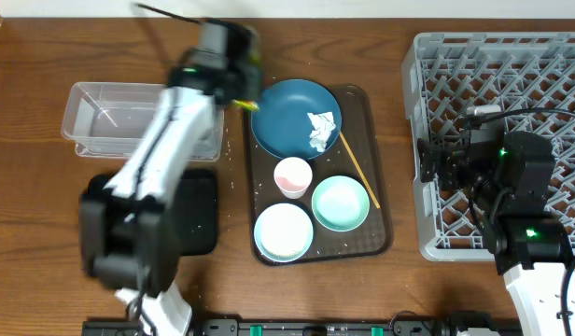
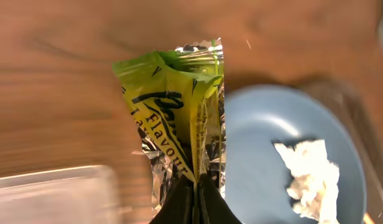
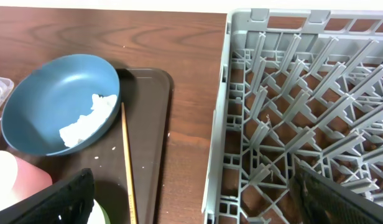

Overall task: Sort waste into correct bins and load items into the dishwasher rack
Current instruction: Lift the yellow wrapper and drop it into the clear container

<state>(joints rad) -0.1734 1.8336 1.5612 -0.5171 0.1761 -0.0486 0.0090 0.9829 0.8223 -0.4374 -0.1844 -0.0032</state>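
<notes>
My left gripper (image 2: 196, 199) is shut on the yellow-green snack wrapper (image 2: 173, 124), held above the table between the clear tub (image 1: 110, 117) and the deep-blue dish (image 1: 292, 117); the wrapper shows overhead (image 1: 248, 101) at the dish's left rim. The crumpled white tissue (image 1: 321, 129) lies in the dish, seen also in the left wrist view (image 2: 313, 177) and the right wrist view (image 3: 86, 121). The white-pink cup (image 1: 293, 176), mint-green bowl (image 1: 341, 203), white bowl (image 1: 284, 231) and wooden stick (image 1: 358, 168) sit on the brown tray (image 1: 376, 238). My right gripper (image 3: 191, 193) is open and empty over the left edge of the grey rack (image 1: 507, 56).
The black tray (image 1: 199, 215) lies under the left arm, partly hidden by it. White rice grains are scattered on the brown tray near the cup. The rack (image 3: 291, 112) fills the right side of the table.
</notes>
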